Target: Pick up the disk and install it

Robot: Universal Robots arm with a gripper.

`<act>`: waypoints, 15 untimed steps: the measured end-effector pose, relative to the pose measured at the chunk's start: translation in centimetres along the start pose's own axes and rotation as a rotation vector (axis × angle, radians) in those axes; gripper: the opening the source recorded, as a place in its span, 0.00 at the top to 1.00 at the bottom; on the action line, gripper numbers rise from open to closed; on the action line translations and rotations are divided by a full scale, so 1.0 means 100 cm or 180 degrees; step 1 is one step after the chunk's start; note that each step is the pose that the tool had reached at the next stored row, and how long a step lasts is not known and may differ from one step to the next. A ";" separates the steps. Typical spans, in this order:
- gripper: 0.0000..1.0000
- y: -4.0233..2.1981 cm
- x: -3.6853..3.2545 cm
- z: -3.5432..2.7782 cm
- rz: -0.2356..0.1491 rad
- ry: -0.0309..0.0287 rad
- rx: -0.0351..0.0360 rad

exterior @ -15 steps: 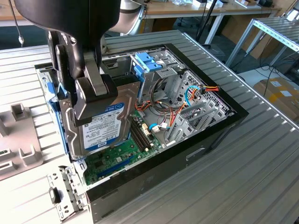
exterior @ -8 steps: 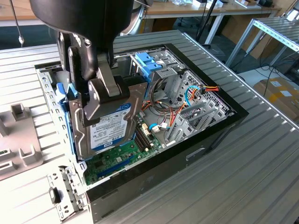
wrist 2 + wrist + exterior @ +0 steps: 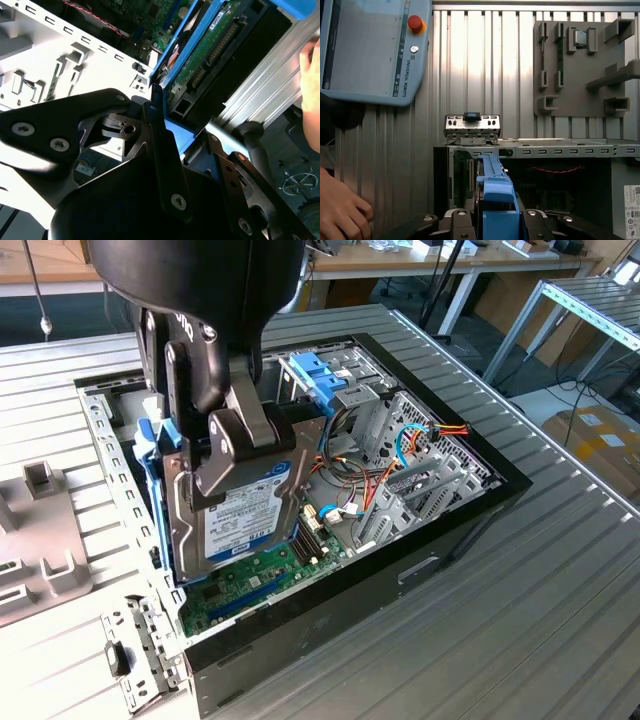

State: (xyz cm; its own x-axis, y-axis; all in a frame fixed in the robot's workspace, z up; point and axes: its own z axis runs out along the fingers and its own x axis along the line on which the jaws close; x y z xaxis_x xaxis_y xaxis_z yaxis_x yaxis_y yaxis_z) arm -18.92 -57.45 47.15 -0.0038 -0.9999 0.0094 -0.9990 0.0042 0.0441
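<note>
Exterior view: even daylight, soft sheen on the ribbed table (image 3: 540, 580). Black end effector (image 3: 212, 445) shows little detail; case (image 3: 330, 625) interior in shade. Second wrist view: hard glare, white panel (image 3: 45, 55) blown out, end effector underexposed. First wrist view: bright streaks down table ribs, case cavity dim.
</note>
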 end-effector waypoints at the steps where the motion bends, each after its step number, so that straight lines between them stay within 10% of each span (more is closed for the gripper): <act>1: 0.63 -0.0006 0.0000 0.0000 0.0000 0.0000 0.0000; 15: 0.63 -0.0100 0.0009 0.0004 0.0000 0.0000 0.0000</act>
State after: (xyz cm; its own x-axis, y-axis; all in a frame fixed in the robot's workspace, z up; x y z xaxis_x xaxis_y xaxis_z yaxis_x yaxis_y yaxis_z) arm -17.93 -57.55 47.07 -0.0037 -0.9999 0.0094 -0.9990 0.0041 0.0442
